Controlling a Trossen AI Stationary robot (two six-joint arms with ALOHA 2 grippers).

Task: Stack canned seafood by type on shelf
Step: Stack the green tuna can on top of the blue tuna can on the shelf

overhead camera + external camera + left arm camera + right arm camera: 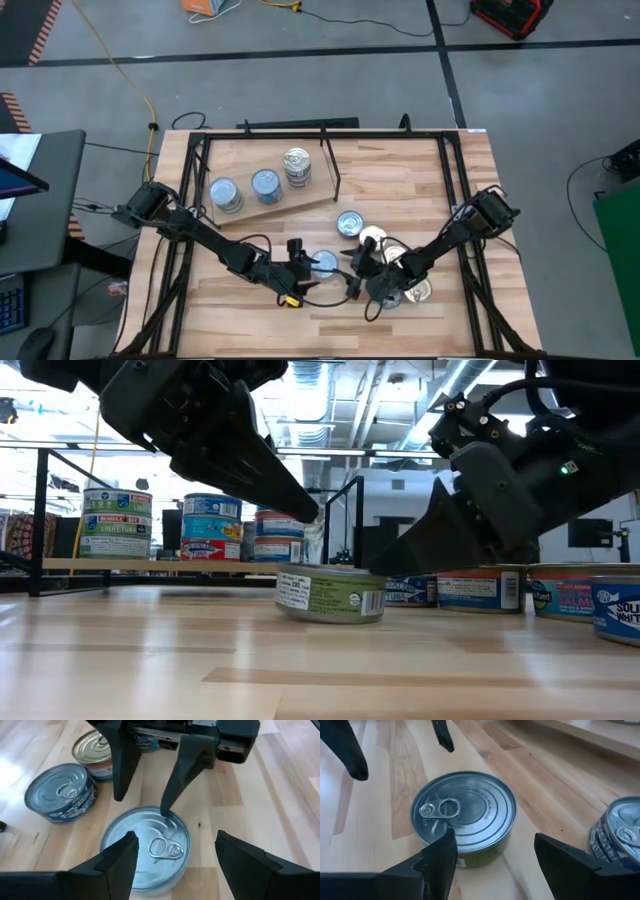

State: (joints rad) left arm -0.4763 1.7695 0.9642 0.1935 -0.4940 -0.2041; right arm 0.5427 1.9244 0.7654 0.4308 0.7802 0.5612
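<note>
Fingers first: my left gripper (175,852) stands spread wide with the green-labelled tin (146,847) sitting flat on the tabletop (400,190) between and just beneath its tips, touching neither that I can see, which I judge is my line-up for closing on its rim. My right gripper (495,855) is just as wide and empty, facing the same tin from the opposite side, probably crowding it more than helping. Farther out lie loose tins (385,250) near my right jaws, and well beyond stands the shelf (300,205) with its stacks (262,182).
</note>
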